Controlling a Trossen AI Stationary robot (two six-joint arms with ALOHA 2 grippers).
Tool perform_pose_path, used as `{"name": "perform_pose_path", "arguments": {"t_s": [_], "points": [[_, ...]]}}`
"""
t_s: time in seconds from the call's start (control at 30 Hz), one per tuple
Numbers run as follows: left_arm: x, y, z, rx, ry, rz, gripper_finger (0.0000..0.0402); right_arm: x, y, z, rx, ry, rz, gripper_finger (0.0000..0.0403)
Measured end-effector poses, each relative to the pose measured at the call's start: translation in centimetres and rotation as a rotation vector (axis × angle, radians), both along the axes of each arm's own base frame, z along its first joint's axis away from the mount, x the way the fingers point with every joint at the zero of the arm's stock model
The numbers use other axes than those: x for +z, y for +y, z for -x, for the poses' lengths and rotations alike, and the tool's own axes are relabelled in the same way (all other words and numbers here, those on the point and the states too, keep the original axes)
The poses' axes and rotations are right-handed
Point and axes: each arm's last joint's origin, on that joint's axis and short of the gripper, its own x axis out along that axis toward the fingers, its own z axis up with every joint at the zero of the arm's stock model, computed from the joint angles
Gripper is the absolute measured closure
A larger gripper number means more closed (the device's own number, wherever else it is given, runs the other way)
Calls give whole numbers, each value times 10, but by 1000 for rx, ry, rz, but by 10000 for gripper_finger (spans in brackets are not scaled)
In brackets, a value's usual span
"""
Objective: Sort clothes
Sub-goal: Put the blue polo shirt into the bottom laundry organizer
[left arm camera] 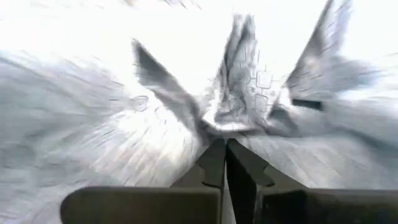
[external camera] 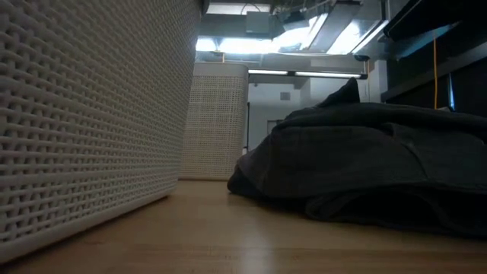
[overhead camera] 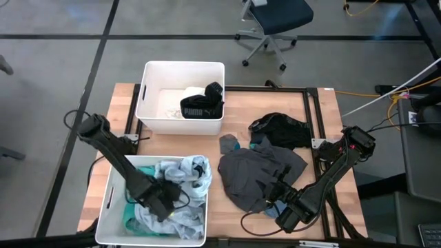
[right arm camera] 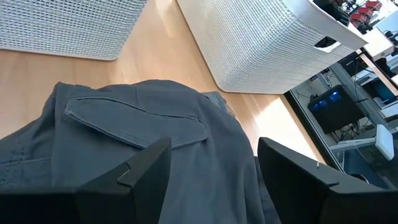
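My left gripper (overhead camera: pixel 162 201) reaches down into the near white bin (overhead camera: pixel 109 200) and is shut on a light grey garment (left arm camera: pixel 124 124) lying there with white and teal clothes (overhead camera: pixel 138 217). My right gripper (right arm camera: pixel 211 168) is open, its fingers standing over a dark grey garment with a pocket flap (right arm camera: pixel 137 121). That garment lies spread on the table (overhead camera: pixel 258 176). A black garment (overhead camera: pixel 282 129) and a teal piece (overhead camera: pixel 234 145) lie beyond it. A black PUMA garment (overhead camera: pixel 202 109) rests in the far bin (overhead camera: pixel 148 69). My left gripper pinches a gathered fold of the light grey garment (left arm camera: pixel 227 124) between its two fingertips (left arm camera: pixel 211 162), coming from above into the bin. The cloth puckers toward the fingertips and is creased around them. The rest of the garment lies on the other clothes in the bin.
The two white bins stand at the table's left, one near (external camera: pixel 76 114) and one far (external camera: pixel 217 122). The dark grey garment (external camera: pixel 365 160) heaps up in the middle. Bare wood shows between the bins and the garments (overhead camera: pixel 213 220). An office chair (overhead camera: pixel 272 27) stands beyond the far edge.
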Motion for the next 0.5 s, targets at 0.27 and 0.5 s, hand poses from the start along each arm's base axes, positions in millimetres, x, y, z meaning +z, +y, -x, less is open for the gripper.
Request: {"name": "perform_pose_path", "arguments": {"t_s": [0.27,0.5], "points": [[71,18,14,26,-295,141,396,0,0,0,0,0,0,162],[86,24,6,67,-619,-84,396,0,0,0,0,-1,0,162]]}}
